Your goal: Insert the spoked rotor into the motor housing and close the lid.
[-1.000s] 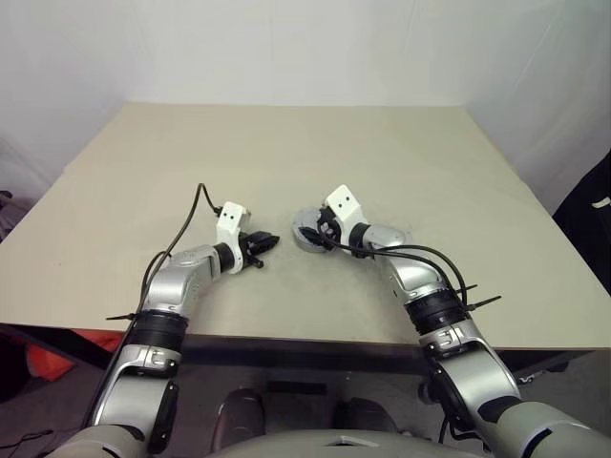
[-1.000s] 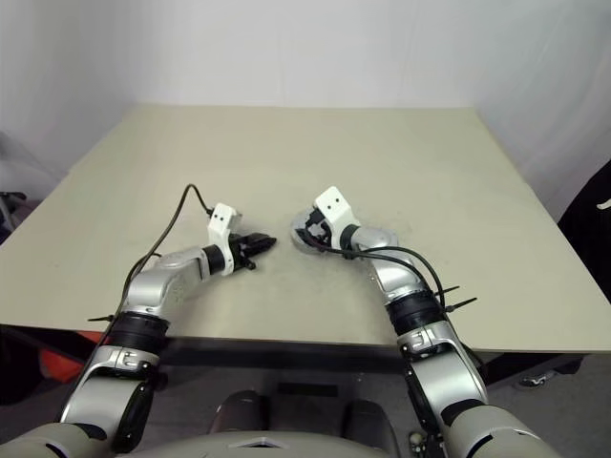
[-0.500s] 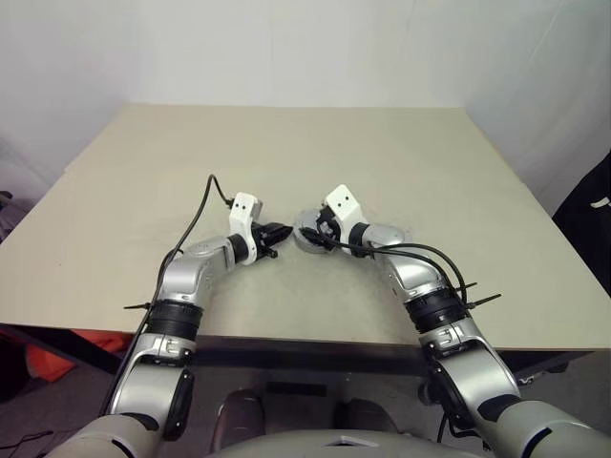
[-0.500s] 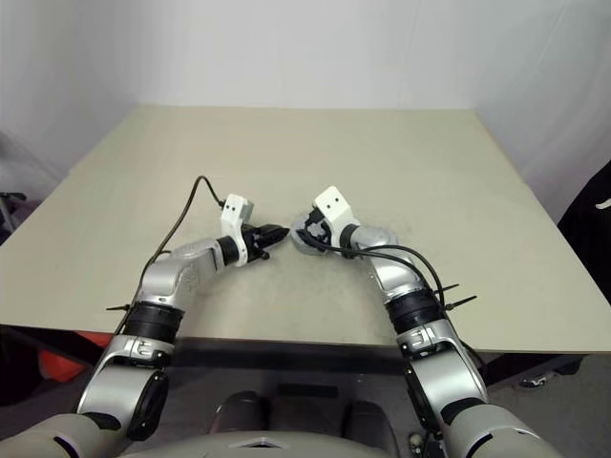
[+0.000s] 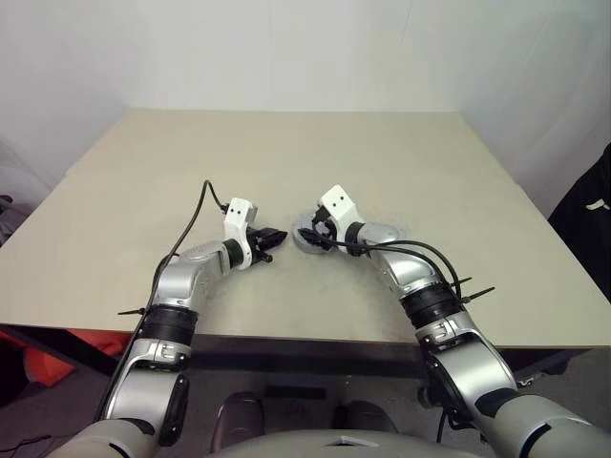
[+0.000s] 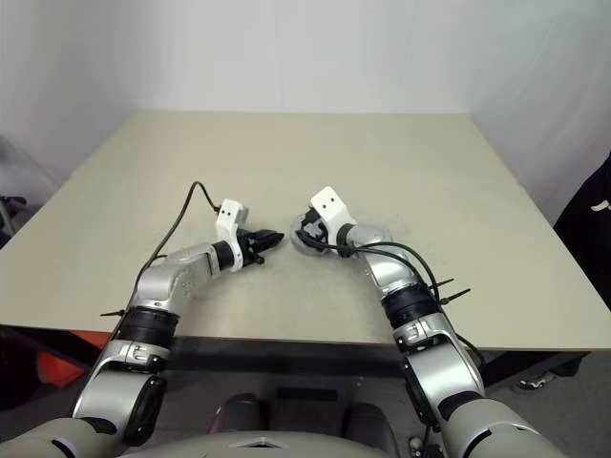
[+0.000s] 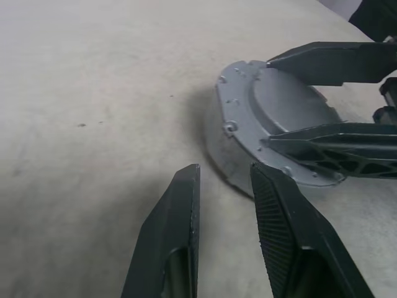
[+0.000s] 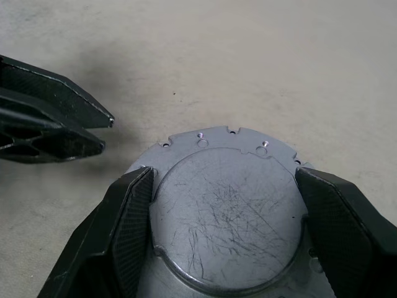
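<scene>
The round grey motor housing (image 7: 218, 152) stands on the table just ahead of me, at the middle. On top of it lies the lid (image 8: 226, 214), a flat grey disc with a notched rim and a paler, scratched centre circle. My right gripper (image 8: 224, 172) reaches over it from the right, and its fingers (image 8: 127, 230) press against both sides of the raised centre circle. My left gripper (image 7: 223, 171) hovers low over the table just left of the housing, pointing at its wall. Its fingers are slightly apart with nothing between them. The spoked rotor is hidden.
The beige table (image 5: 286, 153) stretches far ahead and to both sides. Its front edge (image 5: 286, 336) runs close below my arms. A dark object (image 5: 594, 205) stands beyond the table's right edge.
My left gripper has edged a little to the right, closer to the housing. The right gripper has kept its place on the lid. The view has shifted slightly.
</scene>
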